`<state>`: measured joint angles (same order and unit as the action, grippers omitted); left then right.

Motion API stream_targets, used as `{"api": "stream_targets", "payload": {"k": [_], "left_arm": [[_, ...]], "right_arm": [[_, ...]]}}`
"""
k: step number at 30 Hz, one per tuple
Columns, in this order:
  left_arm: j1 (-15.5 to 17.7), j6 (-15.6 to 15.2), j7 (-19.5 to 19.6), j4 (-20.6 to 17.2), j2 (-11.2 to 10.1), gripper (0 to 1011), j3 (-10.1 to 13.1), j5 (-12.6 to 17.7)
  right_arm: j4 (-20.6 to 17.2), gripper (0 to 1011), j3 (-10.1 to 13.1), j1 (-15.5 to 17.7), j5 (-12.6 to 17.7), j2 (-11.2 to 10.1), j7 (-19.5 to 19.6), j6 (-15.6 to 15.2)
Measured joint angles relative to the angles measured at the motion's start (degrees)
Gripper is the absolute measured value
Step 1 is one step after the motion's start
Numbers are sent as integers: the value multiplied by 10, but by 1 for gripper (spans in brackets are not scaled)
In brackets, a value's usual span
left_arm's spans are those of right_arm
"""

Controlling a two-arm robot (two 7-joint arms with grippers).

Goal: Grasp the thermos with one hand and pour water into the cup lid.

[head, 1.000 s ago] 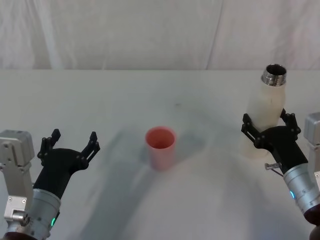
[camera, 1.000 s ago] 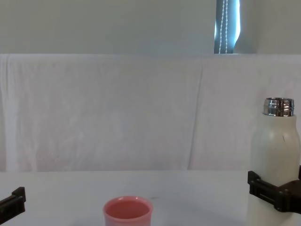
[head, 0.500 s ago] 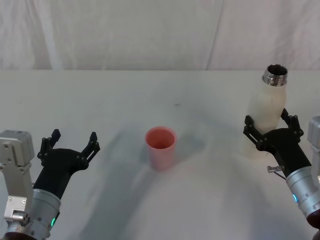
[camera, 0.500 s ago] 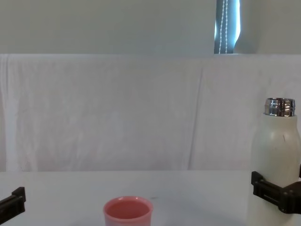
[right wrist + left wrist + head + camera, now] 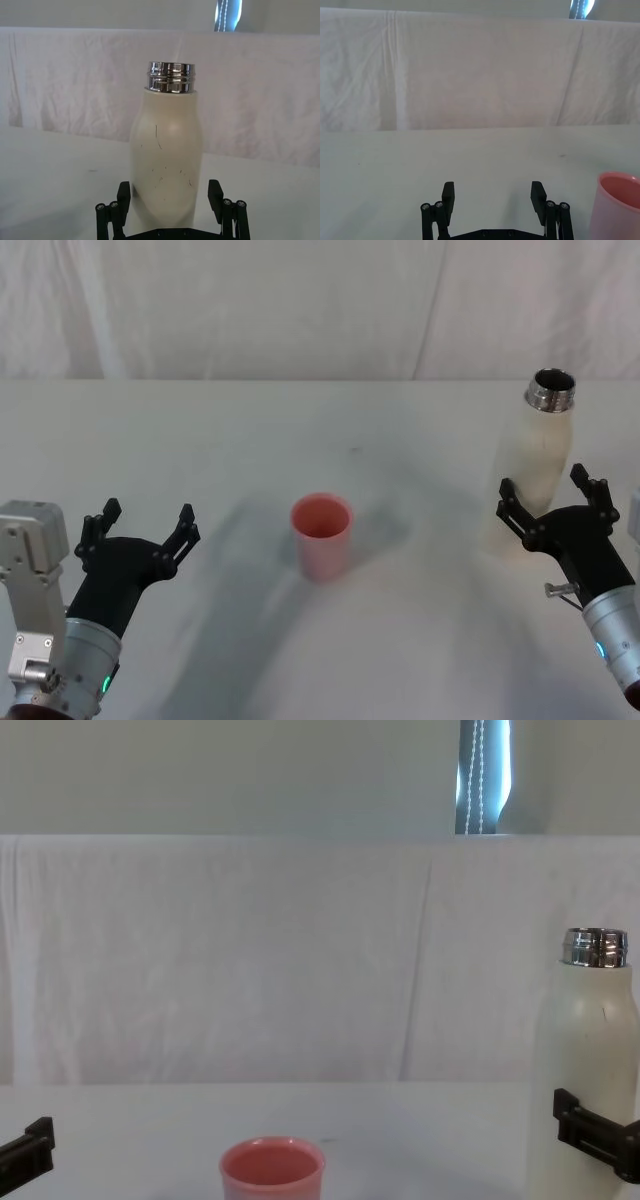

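Note:
The cream-white thermos (image 5: 534,465) stands upright at the right of the table, its steel neck uncapped. My right gripper (image 5: 548,496) is open just in front of its base, the fingers spread wider than the bottle and touching nothing. In the right wrist view the thermos (image 5: 166,160) rises just beyond the two fingertips (image 5: 123,192). In the chest view the thermos (image 5: 585,1050) stands at the right edge. The pink cup lid (image 5: 321,533) stands at the table's middle, also seen as the cup lid (image 5: 272,1168) and the cup lid (image 5: 618,204). My left gripper (image 5: 140,523) hovers open at the near left, well left of the cup lid.
A white cloth hangs as a backdrop behind the table. Bare tabletop lies between the cup lid and the thermos, and between the cup lid and my left gripper (image 5: 492,192).
My right gripper has drawn back toward me and to the right, away from the thermos body. The thermos stays standing in place. The left arm has not moved.

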<state>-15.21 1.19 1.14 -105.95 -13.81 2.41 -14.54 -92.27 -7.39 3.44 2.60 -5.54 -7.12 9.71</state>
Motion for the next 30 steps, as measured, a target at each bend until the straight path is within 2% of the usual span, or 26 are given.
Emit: {"api": "stream_targets", "payload": {"k": [15,30], "left_arm": [[0,0,0,0,0,1001,0,0],[0,0,0,0,0,1001,0,0]], "right_arm": [[-33,1002,-1,44,-4,-1,1,3],[-48,1002,-19,74,-13,-3,-5,15]]}}
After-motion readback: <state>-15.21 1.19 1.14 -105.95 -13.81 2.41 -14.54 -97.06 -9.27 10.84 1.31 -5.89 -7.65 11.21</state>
